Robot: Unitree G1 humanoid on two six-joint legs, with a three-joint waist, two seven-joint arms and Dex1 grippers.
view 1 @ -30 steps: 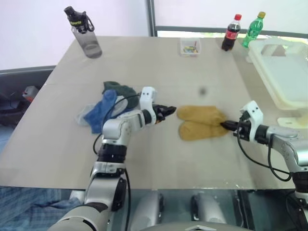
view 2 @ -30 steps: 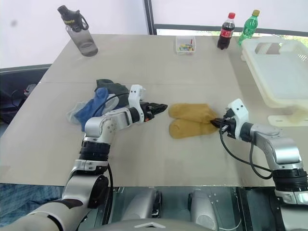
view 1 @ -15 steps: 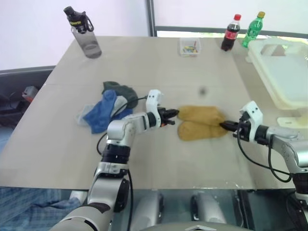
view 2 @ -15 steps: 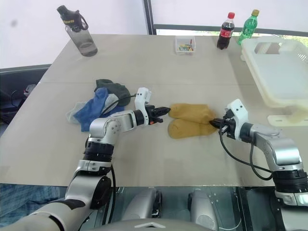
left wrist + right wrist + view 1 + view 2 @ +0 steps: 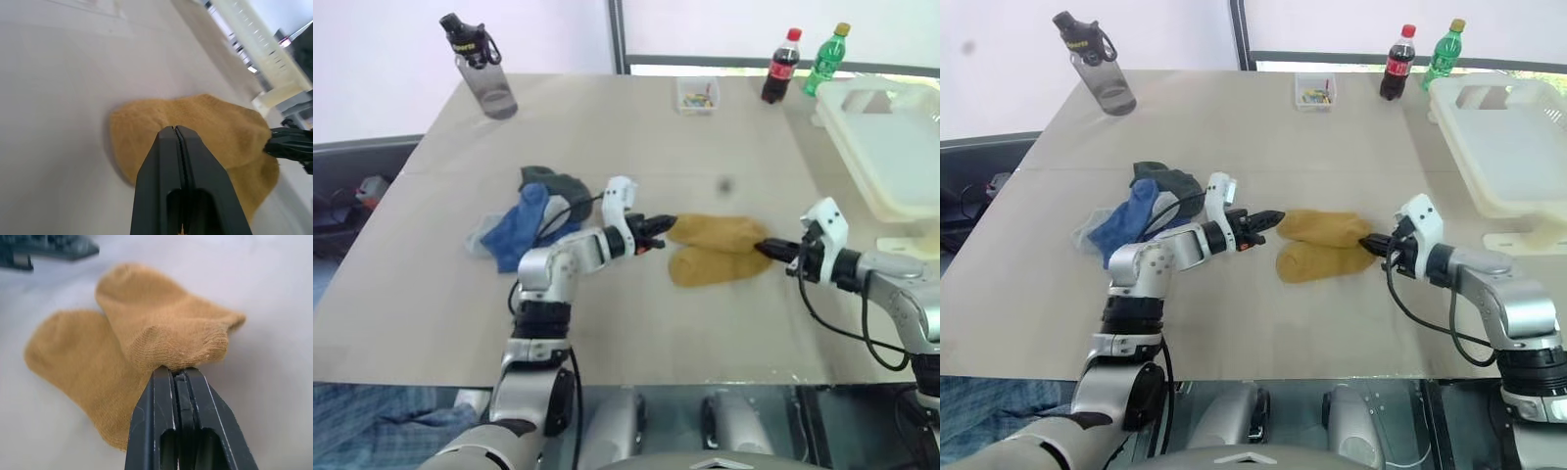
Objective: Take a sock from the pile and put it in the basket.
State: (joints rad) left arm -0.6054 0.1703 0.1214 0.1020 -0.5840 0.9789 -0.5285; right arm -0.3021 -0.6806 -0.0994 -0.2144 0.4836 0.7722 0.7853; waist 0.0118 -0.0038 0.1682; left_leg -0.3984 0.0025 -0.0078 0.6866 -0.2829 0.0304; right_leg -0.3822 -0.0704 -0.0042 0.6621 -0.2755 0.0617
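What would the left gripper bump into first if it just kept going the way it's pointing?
The mustard sock: the left gripper, shut, sits right at its near edge, not pinching it. Further along is the right gripper, clamped on the far end.

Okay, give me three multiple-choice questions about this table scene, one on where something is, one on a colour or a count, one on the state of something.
1. Where does the basket sit?
A. at the table's far right
B. beside the grey water bottle
C. between the grippers

2. How many capped soft-drink bottles stand at the table's far edge?
A. one
B. two
C. four

3. What is the right gripper doing?
A. hanging open
B. shut on nothing
C. pinching the mustard sock

Answers: 1 A, the cream bin lies along the right edge. 2 B, a cola bottle and a green bottle. 3 C, the right wrist view shows its fingers closed on the sock's cuff.
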